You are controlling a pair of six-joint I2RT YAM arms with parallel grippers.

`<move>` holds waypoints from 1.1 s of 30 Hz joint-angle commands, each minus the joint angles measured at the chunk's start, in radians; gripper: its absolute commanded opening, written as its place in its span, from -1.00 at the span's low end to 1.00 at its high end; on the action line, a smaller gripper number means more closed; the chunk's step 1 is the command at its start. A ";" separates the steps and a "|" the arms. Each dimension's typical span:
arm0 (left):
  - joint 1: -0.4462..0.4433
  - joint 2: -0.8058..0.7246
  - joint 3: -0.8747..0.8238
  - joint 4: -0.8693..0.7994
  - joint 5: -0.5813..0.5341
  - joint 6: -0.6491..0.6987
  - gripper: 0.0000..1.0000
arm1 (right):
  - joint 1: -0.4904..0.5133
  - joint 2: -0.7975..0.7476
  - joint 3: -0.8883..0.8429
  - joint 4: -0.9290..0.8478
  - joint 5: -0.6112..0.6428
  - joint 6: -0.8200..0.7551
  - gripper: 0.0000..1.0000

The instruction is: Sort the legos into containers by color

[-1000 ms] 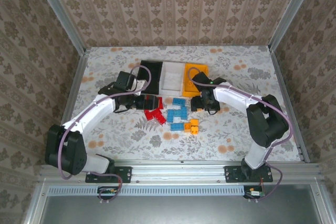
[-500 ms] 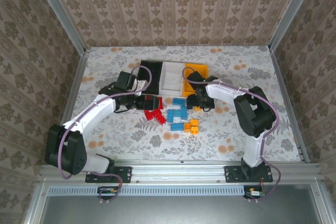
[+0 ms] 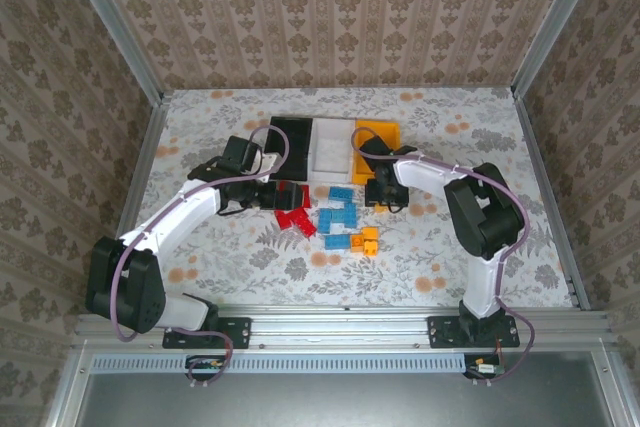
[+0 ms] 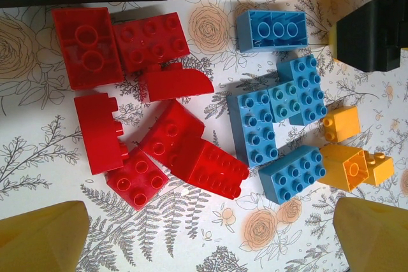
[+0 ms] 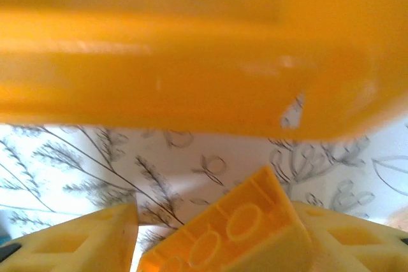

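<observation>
Three patterned walls (image 3: 330, 7), floral table (image 3: 450, 247)

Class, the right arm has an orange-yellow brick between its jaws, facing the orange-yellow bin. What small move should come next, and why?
Probably close the right gripper on the brick, then raise it straight up. The orange-yellow brick sits between its jaws, and the orange-yellow bin wall stands right ahead, above the brick, so it likely must clear the rim first. Grip firmness is unclear.
</observation>
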 commanded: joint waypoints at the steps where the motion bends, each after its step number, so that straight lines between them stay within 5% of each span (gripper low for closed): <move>1: -0.008 0.002 -0.003 0.003 0.025 -0.017 0.99 | -0.026 -0.047 -0.059 -0.023 -0.007 0.024 0.25; 9: -0.016 0.105 0.046 0.086 0.063 -0.058 0.99 | -0.041 -0.128 -0.149 0.016 -0.021 0.035 0.28; 23: -0.071 0.126 0.074 0.052 0.026 -0.032 1.00 | -0.039 -0.161 -0.134 -0.013 0.013 0.012 -0.54; 33: -0.058 0.056 0.045 0.037 0.021 -0.015 0.99 | -0.022 -0.371 -0.141 -0.085 -0.009 0.044 -0.63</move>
